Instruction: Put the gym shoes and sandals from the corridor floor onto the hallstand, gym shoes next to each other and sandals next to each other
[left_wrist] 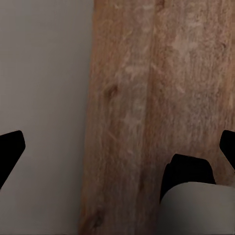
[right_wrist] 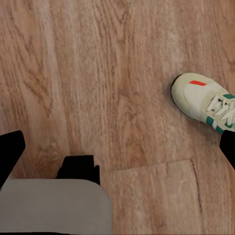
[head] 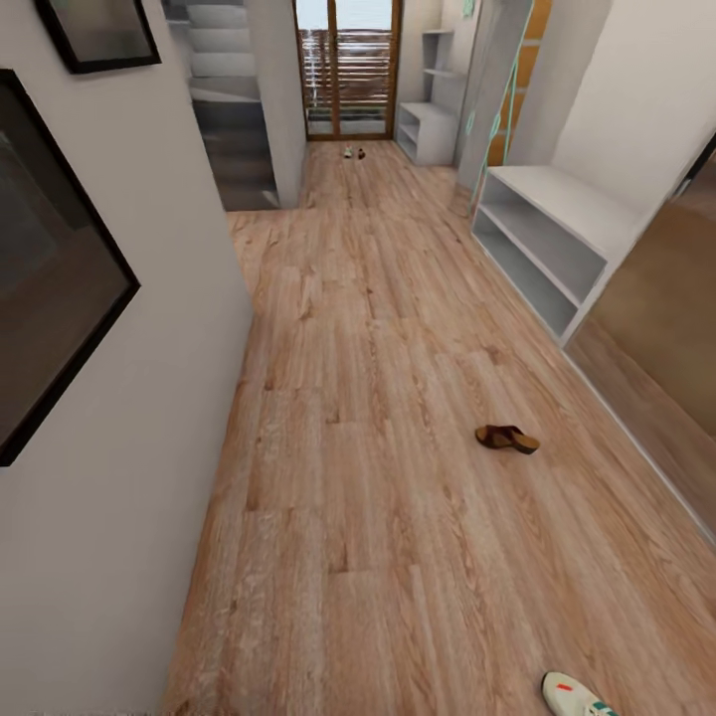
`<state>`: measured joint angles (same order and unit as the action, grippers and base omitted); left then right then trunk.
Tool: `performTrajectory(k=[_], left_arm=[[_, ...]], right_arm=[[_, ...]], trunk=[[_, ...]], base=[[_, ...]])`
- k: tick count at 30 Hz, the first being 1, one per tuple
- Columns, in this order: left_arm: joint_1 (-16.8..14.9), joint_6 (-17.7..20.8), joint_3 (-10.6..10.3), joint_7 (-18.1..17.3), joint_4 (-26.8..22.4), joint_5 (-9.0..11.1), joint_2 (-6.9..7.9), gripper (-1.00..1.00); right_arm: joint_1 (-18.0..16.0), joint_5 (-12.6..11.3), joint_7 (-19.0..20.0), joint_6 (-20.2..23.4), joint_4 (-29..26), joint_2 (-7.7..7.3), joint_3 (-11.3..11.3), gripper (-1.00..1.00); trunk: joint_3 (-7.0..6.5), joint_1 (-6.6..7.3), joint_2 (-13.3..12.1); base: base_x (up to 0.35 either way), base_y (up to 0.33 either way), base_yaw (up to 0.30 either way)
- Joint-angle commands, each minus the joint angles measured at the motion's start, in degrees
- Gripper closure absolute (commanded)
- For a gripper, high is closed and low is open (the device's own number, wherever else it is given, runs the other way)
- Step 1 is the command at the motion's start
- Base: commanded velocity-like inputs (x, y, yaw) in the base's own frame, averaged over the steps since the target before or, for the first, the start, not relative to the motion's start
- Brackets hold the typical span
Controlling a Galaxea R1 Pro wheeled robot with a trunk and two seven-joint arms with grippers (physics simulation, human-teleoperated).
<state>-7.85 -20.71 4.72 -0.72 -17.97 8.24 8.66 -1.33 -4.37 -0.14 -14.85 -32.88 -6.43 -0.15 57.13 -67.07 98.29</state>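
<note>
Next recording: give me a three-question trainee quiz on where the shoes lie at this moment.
1. True or false: the brown sandal lies on the floor.
2. Multiple choice: the grey shoe rack stands along which side of the head view? A) left B) right C) centre
3. Fill in: the white sneaker at the head view's bottom edge lies on the ____.

Key: 1 true; 2 B; 3 floor. The two small shoes far down the corridor can be told apart: one is light, the other dark.
</note>
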Motion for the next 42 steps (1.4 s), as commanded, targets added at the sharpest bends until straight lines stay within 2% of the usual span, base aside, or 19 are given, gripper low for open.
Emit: performTrajectory(k=[1,4,5,12,13,18,19,21,25,30,34,42], left_arm=[[-0.3,0.0,0.0,-0.1,0.0,0.4,-0.01,-1.00],[-1.5,0.2,-0.1,-0.1,-0.5,0.2,-0.06,-1.00],[-4.5,0.8,-0.2,0.0,-1.1,0.0,-0.13,-1.00],[-11.0,5.3,-0.7,0.0,-1.5,-0.4,-0.58,-1.00],[-13.6,8.3,-1.0,-0.1,-1.6,-0.8,-0.82,-1.00],[-18.1,11.9,-1.3,-0.1,-1.6,-2.0,-1.03,-1.00],[-19.3,12.6,-1.4,-0.1,-1.6,-2.7,-1.06,-1.00],[-19.8,12.9,-1.4,-0.1,-1.6,-3.1,-1.04,-1.00],[-20.1,12.9,-1.4,-0.1,-1.0,-3.8,-0.90,-1.00],[-19.9,12.0,-1.4,-0.1,-0.3,-4.0,-0.85,-1.00],[-19.7,8.4,-1.5,-0.1,0.7,-4.0,-0.78,-1.00],[-19.4,6.1,-1.5,-0.2,1.8,-4.0,-0.88,-1.00]], right_arm=[[0.0,-0.5,0.0,-0.2,-0.1,-0.01,0.1,-1.00],[-0.1,-0.5,0.0,-0.2,-0.8,0.00,0.2,-1.00],[-0.8,-0.5,0.0,-0.1,-3.1,0.01,0.2,-1.00],[-3.6,-0.5,0.0,0.2,-8.2,-0.04,0.2,-1.00],[-5.5,-0.4,0.0,0.5,-9.6,-0.06,0.2,-1.00],[-10.8,-0.3,0.0,2.1,-10.5,-0.07,0.2,-1.00],[-13.4,-0.4,0.0,3.6,-10.5,-0.07,0.2,-1.00],[-14.8,-0.4,0.0,4.6,-10.5,-0.07,0.2,-1.00],[-16.7,-0.4,-0.1,6.2,-10.1,-0.08,0.2,-1.00],[-17.2,-0.5,-0.1,6.5,-7.3,-0.08,0.2,-1.00],[-17.3,-0.5,0.0,6.5,-2.8,-0.29,0.2,-1.00],[-17.3,-0.5,0.0,6.3,-0.6,-0.93,0.1,-1.00]], trunk=[[0.16,-0.22,0.4],[0.53,-0.88,1.6],[0.66,-1.10,2.0],[1.55,-2.64,4.8],[1.68,-2.86,5.2],[2.31,-3.95,7.2],[2.44,-4.17,7.6],[2.69,-4.61,8.5],[2.47,-4.61,8.5],[2.19,-4.61,8.5],[1.96,-4.61,8.5],[2.86,-6.37,11.7]], base=[[0.000,0.000,0.217],[0.000,0.000,0.225],[0.000,0.000,0.234],[0.000,0.000,0.236],[0.000,0.000,0.237],[0.000,0.000,0.238],[0.000,0.000,0.238],[0.000,0.000,0.238],[0.000,0.000,0.237],[0.000,0.000,0.233],[0.000,0.000,0.225],[0.000,0.000,0.154]])
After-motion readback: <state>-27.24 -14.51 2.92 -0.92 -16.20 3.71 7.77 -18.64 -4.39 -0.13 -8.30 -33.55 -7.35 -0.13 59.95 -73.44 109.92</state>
